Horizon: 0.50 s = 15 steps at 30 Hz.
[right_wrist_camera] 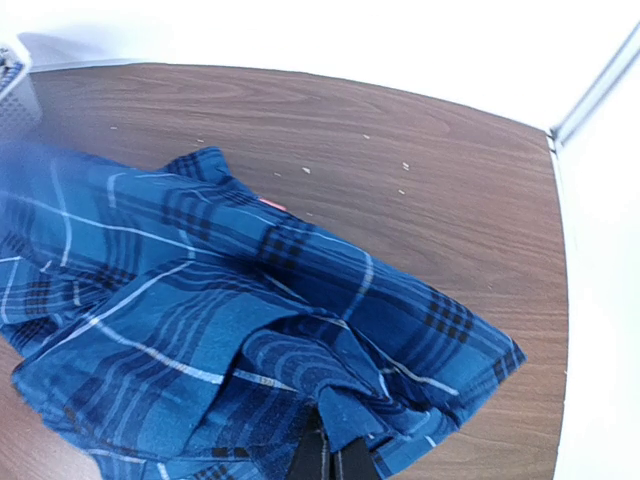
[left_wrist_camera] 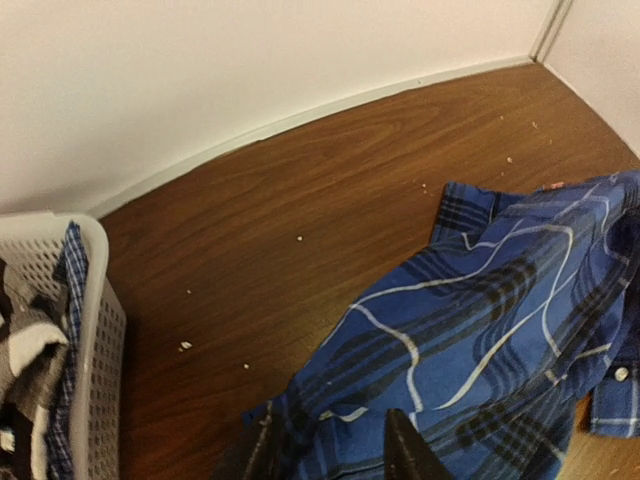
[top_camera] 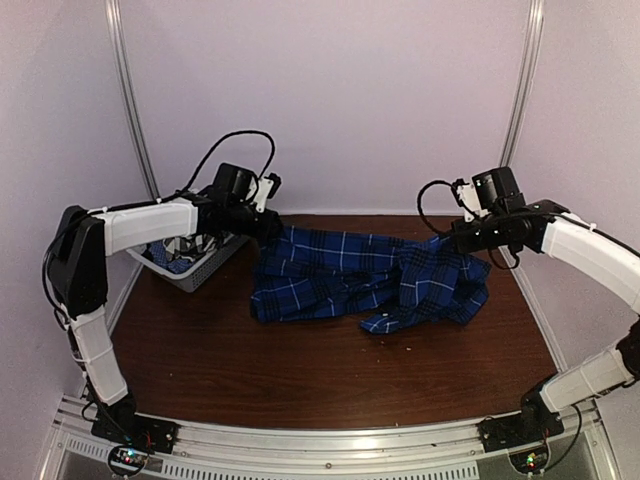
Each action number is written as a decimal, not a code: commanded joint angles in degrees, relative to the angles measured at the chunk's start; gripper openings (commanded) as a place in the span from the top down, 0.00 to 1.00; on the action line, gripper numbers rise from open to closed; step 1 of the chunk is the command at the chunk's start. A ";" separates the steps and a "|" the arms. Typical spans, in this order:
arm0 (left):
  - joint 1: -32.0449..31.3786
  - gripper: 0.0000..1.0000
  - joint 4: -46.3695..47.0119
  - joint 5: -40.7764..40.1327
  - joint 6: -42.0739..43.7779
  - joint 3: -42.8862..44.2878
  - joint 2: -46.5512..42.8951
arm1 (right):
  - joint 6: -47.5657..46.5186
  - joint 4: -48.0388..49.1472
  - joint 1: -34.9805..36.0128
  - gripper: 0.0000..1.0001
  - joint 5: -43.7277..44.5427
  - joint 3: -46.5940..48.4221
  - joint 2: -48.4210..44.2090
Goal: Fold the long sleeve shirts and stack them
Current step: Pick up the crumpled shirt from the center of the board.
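Pinching blue plaid shirt with right fingers, red tag unreadable

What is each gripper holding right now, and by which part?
Right gripper pinches a fold at the blue plaid shirt's right end. Left gripper open over its left end, hold unclear.

The left arm is raised and stretched level toward the far side, the left gripper held with fingers apart, while the right arm is bent inward, the right gripper clamped tight on the blue plaid shirt.
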 commanded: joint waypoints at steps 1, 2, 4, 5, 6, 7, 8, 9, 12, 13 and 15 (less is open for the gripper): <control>0.55 0.53 0.70 0.34 1.55 0.35 -1.73 | 0.84 -3.36 -3.63 1.00 3.69 -1.02 0.74; 0.55 0.46 1.01 0.36 1.54 -0.92 -2.54 | 0.96 -3.27 -4.27 1.00 3.79 -1.25 0.58; 0.55 0.34 2.30 1.57 1.37 -3.79 -5.29 | 1.17 -2.49 -6.06 1.00 2.54 -1.77 0.00; 0.55 0.30 2.96 2.86 1.27 -5.48 -6.53 | 1.19 -1.93 -6.56 1.00 1.73 -2.10 -0.28; 0.48 0.25 4.09 5.25 1.20 -7.32 -7.71 | 1.19 -1.34 -6.86 1.00 0.87 -2.39 -0.43; 0.44 0.21 5.35 7.32 1.16 -9.47 -8.89 | 1.15 -0.95 -7.09 1.00 0.15 -2.46 -0.38; 0.34 0.19 6.61 9.02 1.24 -12.17 -9.89 | 1.17 -0.73 -7.23 1.00 -0.38 -2.51 -0.17; 0.19 0.18 7.47 9.94 1.32 -13.78 -10.75 | 1.19 -0.70 -7.36 1.00 -0.72 -2.55 0.08; -1.18 0.15 6.88 8.52 3.02 -16.82 -12.02 | 1.10 -0.72 -7.46 1.00 -1.07 -2.47 0.85; -1.88 0.15 6.28 7.17 2.98 -17.71 -12.31 | 1.10 -0.61 -7.55 1.00 -1.16 -2.47 0.95; -2.61 0.15 6.11 5.85 1.33 -20.33 -13.25 | 1.06 -0.17 -7.59 1.00 -1.88 -2.50 1.04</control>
